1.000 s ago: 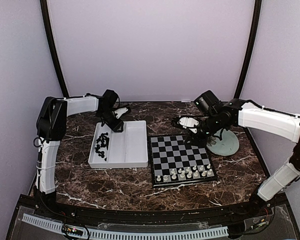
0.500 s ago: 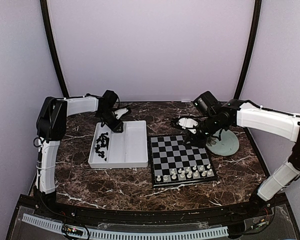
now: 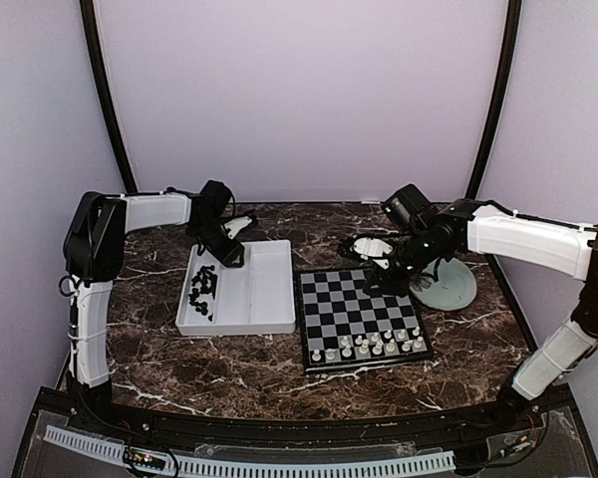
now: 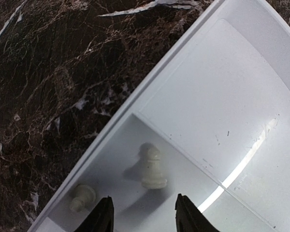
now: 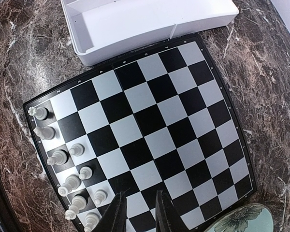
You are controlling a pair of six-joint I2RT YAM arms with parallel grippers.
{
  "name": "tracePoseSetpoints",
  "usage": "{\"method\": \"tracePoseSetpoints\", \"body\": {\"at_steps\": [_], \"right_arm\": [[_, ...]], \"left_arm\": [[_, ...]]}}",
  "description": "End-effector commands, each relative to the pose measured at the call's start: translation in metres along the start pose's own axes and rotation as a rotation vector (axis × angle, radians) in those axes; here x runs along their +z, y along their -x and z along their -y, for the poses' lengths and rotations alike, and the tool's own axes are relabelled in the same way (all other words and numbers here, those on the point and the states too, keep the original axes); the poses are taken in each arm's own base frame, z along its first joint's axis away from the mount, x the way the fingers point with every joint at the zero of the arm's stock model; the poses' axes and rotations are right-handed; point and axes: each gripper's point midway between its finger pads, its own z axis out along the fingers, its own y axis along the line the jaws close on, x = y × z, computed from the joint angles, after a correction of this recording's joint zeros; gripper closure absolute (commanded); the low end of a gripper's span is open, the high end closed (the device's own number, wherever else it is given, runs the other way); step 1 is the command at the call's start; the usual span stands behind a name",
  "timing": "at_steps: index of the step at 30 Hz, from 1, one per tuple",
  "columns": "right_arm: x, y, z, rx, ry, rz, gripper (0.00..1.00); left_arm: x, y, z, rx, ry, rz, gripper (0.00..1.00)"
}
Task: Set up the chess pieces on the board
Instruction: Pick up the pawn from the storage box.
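Note:
The board [image 3: 354, 304] lies at mid-table with several white chess pieces [image 3: 369, 346] in two rows along its near edge. In the right wrist view the same white pieces [image 5: 63, 157] line the board's [image 5: 154, 111] left side. My right gripper [image 3: 381, 282] hovers over the board's far right part; in its wrist view the right gripper [image 5: 139, 215] is open by a narrow gap, empty. My left gripper [image 3: 229, 253] hangs over the far left corner of the white tray [image 3: 234, 327]. The left gripper [image 4: 144, 220] is open, with a white pawn [image 4: 152, 166] lying on its side just ahead of it and a second white piece [image 4: 82, 197] standing at left.
A heap of black pieces [image 3: 201, 289] fills the tray's left compartment. A pale green plate [image 3: 447, 286] sits right of the board, under the right arm; the plate's edge [image 5: 246, 220] shows in the right wrist view. The tray [image 5: 135, 19] borders the board.
The right gripper has sunk a little over the board's far edge. The left arm has shifted slightly over the tray corner.

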Motion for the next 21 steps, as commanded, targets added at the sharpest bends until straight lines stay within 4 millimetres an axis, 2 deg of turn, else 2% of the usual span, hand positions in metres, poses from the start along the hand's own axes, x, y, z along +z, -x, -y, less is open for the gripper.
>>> {"method": "tracePoseSetpoints", "body": {"at_steps": [1,11,16,21], "right_arm": [[-0.005,0.009,0.004,0.003,-0.007,0.032,0.77],[-0.004,0.010,0.004,0.003,-0.010,0.032,0.77],[-0.002,0.009,0.004,0.005,-0.004,0.030,0.77],[0.000,0.010,0.004,0.006,0.002,0.031,0.77]], "left_arm": [[-0.018,0.015,-0.003,0.019,0.032,0.064,0.54],[-0.003,0.026,0.006,0.016,-0.047,0.104,0.64],[0.000,0.026,0.017,-0.033,-0.113,0.108,0.61],[0.014,0.016,0.021,-0.074,-0.115,0.064,0.60]]}}
